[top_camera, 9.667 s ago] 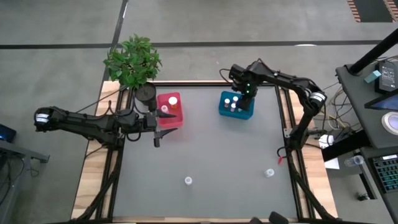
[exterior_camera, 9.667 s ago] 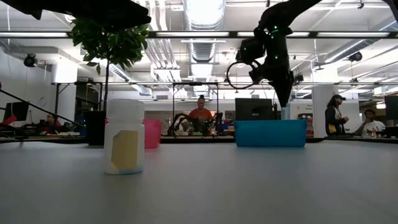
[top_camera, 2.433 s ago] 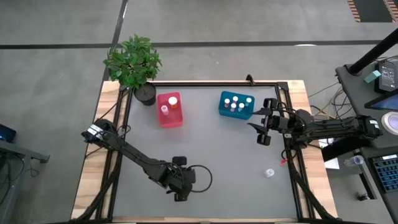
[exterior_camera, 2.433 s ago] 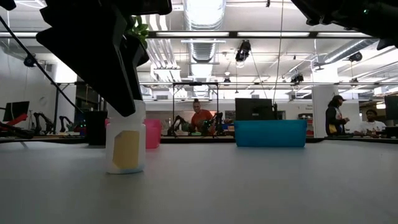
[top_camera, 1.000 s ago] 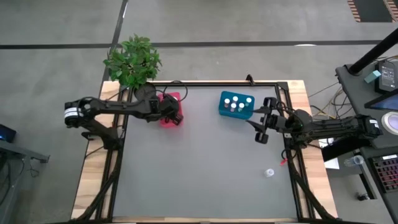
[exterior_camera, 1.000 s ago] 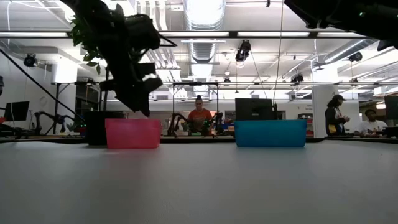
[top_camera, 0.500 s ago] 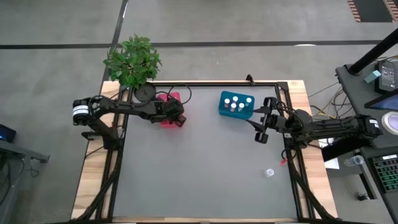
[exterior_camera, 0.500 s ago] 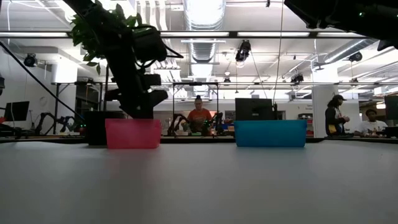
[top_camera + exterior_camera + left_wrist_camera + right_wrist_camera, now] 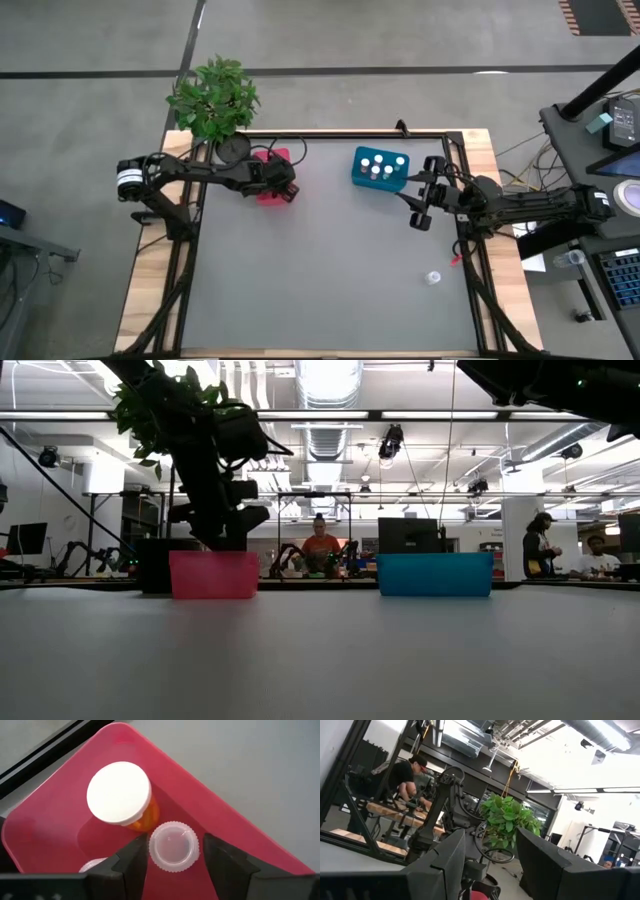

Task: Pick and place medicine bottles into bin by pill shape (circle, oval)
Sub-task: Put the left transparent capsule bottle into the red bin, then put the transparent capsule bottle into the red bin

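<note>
The pink-red bin (image 9: 268,176) stands at the table's far left, the teal-blue bin (image 9: 380,169) at the far middle with several white-capped bottles in it. My left gripper (image 9: 284,187) reaches down into the pink-red bin, shut on a small clear-capped medicine bottle (image 9: 173,845). An orange bottle with a white cap (image 9: 119,793) stands beside it in the bin. In the low view the pink wall (image 9: 213,574) hides the fingertips. One bottle (image 9: 433,277) stands alone near the table's right edge. My right gripper (image 9: 418,206) waits open, right of the teal bin. My left gripper holds the bottle by its ridged round cap (image 9: 155,851), pinched between the two fingers (image 9: 134,862), one on each side. The fingers come from above, pointing down into the bin. The bottle is upright; whether its base rests on the bin's floor I cannot tell.
A potted plant (image 9: 215,101) in a dark round pot (image 9: 233,148) stands just behind the pink-red bin. A wooden frame (image 9: 155,260) runs along the table's edges. People sit at desks in the room beyond (image 9: 322,550).
My left gripper has come down into the pink-red bin with the bottle, going a little toward the table's far side, and has kept still for the last half second. My right arm has risen and moved toward the table's near side.
</note>
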Motion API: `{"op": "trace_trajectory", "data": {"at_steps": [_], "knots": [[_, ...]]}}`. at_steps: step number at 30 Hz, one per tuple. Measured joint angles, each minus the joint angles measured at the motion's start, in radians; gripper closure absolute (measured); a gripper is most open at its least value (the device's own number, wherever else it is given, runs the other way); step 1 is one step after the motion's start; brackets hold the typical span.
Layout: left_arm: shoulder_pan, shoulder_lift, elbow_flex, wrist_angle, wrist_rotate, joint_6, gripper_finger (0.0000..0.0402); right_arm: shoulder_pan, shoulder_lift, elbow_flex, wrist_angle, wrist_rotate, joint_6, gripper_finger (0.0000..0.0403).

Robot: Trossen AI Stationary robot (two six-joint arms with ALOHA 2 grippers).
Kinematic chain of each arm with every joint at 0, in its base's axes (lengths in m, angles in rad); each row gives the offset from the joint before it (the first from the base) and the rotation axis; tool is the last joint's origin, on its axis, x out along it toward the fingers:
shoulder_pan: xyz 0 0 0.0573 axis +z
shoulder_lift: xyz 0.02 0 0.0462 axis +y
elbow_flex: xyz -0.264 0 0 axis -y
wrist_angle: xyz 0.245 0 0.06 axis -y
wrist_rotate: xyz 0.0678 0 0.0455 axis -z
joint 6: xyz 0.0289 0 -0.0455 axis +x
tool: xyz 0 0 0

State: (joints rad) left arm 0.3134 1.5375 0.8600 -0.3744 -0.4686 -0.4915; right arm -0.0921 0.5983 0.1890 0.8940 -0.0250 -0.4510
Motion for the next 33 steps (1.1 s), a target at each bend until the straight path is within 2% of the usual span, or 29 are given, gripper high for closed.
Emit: {"op": "trace_trajectory", "data": {"at_steps": [10,20,24,29,33], "knots": [[0.001,-0.039,0.014,-0.005,0.000,0.053,0.0230,0.000,0.000,0.000,0.000,0.001,-0.008,0.0236],[-0.030,-0.222,0.034,-0.015,0.020,0.079,0.0230,0.000,0.000,0.000,0.000,0.002,-0.002,0.0236],[-0.126,-0.295,0.024,0.067,0.019,0.106,0.0230,0.000,0.000,0.000,0.000,0.003,0.012,0.0236],[-0.288,-0.341,-0.001,0.215,0.018,0.297,0.0230,0.000,0.000,0.002,-0.003,0.028,0.056,0.0236],[-0.404,-0.342,-0.003,0.248,0.017,0.435,0.0230,0.000,0.000,0.041,-0.069,0.032,0.152,0.0236]]}}
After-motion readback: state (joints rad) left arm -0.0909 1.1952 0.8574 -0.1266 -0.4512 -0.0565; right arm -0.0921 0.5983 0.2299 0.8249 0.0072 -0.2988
